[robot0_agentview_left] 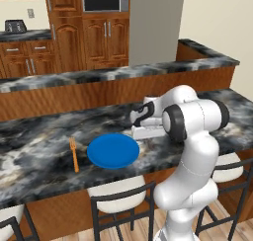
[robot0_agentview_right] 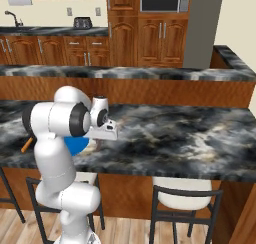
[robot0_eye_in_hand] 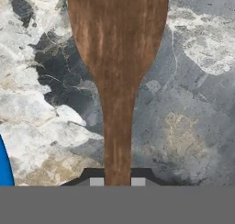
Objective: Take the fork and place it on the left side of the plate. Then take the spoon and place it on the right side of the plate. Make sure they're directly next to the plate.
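Pincer (robot0_eye_in_hand: 117,182) closed narrowly on the handle of the spoon (robot0_eye_in_hand: 117,58), one pale fingertip (robot0_eye_in_hand: 96,182) showing on either side of the thin stem, as seen from the hand. Spoon dark brown with a streaked, wood-like grain; broad oval bowl tapering into a straight, slim handle that runs down between the fingers. Judged light and rigid, unlikely to bend or break, though a smooth narrow stem held far from the bowl could swivel in the grip; best kept pinched across the handle's flat sides. Whether lifted or resting on the counter (robot0_eye_in_hand: 193,126) cannot be told. Beneath it, dark marbled stone in grey, black and tan patches. Sliver of the plate (robot0_eye_in_hand: 3,165) at the lower left edge of the hand view, close beside the spoon. From the left base view, plate (robot0_agentview_left: 113,150) flat, round, plain bright blue, near the front edge of the counter (robot0_agentview_left: 44,151). Fork (robot0_agentview_left: 74,154) slim, bright orange, lying just beside the plate's left rim, tines pointing toward the counter's back edge.
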